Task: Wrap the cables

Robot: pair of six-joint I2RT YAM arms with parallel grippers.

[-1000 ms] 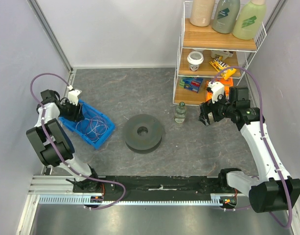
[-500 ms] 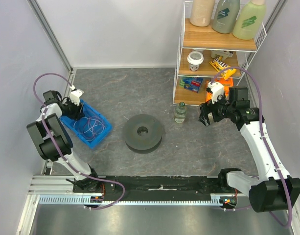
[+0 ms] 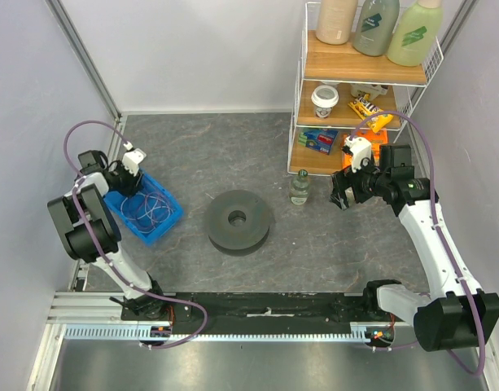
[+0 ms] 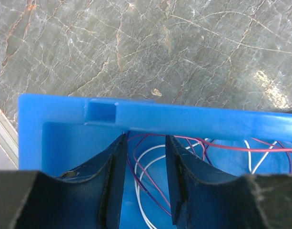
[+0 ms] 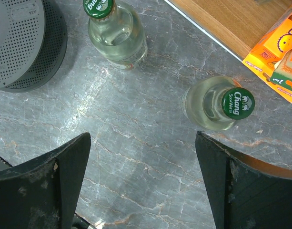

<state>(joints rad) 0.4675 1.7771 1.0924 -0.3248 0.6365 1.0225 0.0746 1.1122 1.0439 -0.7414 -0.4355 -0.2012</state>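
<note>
Cables (image 3: 149,210) lie in loose pink and white loops inside the blue plastic bin (image 4: 193,121) at table left.
Left gripper (image 4: 145,140) reaches into the bin, jaws partly spread with strands running through the gap, none pinched. The bin wall stands just ahead of its tips. The dark grey perforated spool (image 3: 238,221) sits mid-table, apart from the bin. Right gripper (image 5: 142,138) is spread wide over grey veined stone. Its wrist camera shows two green-capped glass bottles (image 5: 116,28); the top view shows only one.
</note>
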